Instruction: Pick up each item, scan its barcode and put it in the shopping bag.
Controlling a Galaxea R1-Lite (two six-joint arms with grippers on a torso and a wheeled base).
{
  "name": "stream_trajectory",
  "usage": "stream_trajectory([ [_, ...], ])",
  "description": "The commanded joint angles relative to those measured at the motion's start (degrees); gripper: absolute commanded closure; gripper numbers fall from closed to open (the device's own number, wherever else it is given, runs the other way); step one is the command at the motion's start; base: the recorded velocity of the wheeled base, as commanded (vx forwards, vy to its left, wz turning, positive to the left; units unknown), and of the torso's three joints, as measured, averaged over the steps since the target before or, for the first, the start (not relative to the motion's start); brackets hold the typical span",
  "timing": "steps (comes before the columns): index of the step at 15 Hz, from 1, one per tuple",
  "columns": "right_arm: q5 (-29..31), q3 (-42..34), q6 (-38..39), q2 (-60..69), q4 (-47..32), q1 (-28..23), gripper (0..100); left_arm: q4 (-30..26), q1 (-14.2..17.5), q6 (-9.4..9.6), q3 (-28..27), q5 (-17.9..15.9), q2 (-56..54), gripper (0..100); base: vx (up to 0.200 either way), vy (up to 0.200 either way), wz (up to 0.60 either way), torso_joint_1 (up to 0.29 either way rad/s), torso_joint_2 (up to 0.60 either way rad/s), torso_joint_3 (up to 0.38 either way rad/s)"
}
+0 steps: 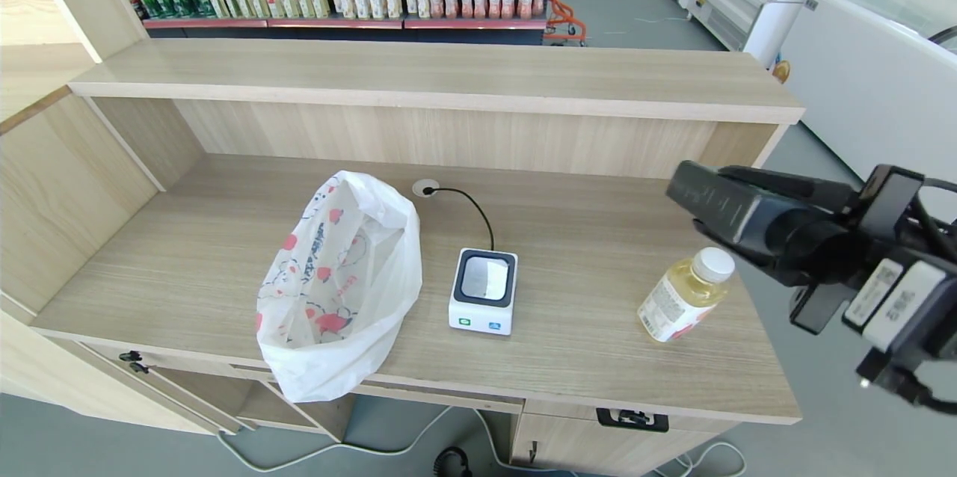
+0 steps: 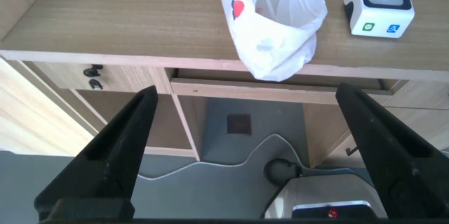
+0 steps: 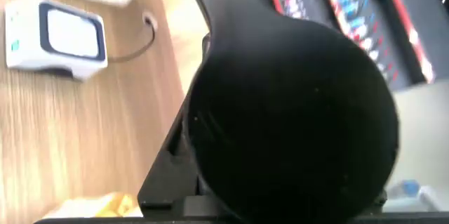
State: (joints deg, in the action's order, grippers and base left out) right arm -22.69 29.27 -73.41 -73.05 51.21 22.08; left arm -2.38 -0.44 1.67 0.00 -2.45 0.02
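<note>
bottle [image 1: 684,299] sits at right end of counter [image 1: 598,238], well apart from scanner [image 1: 484,290] & shopping bag [image 1: 340,282]; right gripper [image 1: 695,197] hangs near it, clenched on something, left gripper [image 2: 247,94] released, so i'd grip mid-body, barcode facing out.

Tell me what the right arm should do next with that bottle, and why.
Probably not grasp it yet, as the right gripper is already closed on something. The bottle sits free on the counter, close to that gripper and right of the scanner, so it has not yet been scanned or put in the shopping bag.
</note>
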Motion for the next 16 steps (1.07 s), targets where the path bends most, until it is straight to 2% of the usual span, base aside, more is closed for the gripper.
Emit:
stream_trajectory([
  [1,-5.1,-2.1,9.0,3.3,-6.1,-15.5,100,0.0,0.0,0.0,0.0,0.0,0.0,0,0.0,0.0,0.0,0.0,0.0,0.0],
  [2,-7.5,-1.8,12.0,4.0,-9.4,-16.0,100,0.0,0.0,0.0,0.0,0.0,0.0,0,0.0,0.0,0.0,0.0,0.0,0.0],
  [4,-10.7,1.9,29.1,5.5,-13.6,-15.3,100,0.0,0.0,0.0,0.0,0.0,0.0,0,0.0,0.0,0.0,0.0,0.0,0.0],
  [6,-7.3,5.9,47.9,5.1,-15.4,-14.3,100,0.0,0.0,0.0,0.0,0.0,0.0,0,0.0,0.0,0.0,0.0,0.0,0.0],
  [8,-1.7,12.6,71.7,3.9,-22.9,-12.0,100,0.0,0.0,0.0,0.0,0.0,0.0,0,0.0,0.0,0.0,0.0,0.0,0.0],
  [11,-2.6,22.3,99.1,-4.6,-25.3,-10.9,100,0.0,0.0,0.0,0.0,0.0,0.0,0,0.0,0.0,0.0,0.0,0.0,0.0],
  [13,-5.1,25.3,109.4,-8.2,-25.3,-10.0,100,0.0,0.0,0.0,0.0,0.0,0.0,0,0.0,0.0,0.0,0.0,0.0,0.0],
  [16,-8.3,23.9,110.2,-9.2,-25.3,-8.6,100,0.0,0.0,0.0,0.0,0.0,0.0,0,0.0,0.0,0.0,0.0,0.0,0.0],
])
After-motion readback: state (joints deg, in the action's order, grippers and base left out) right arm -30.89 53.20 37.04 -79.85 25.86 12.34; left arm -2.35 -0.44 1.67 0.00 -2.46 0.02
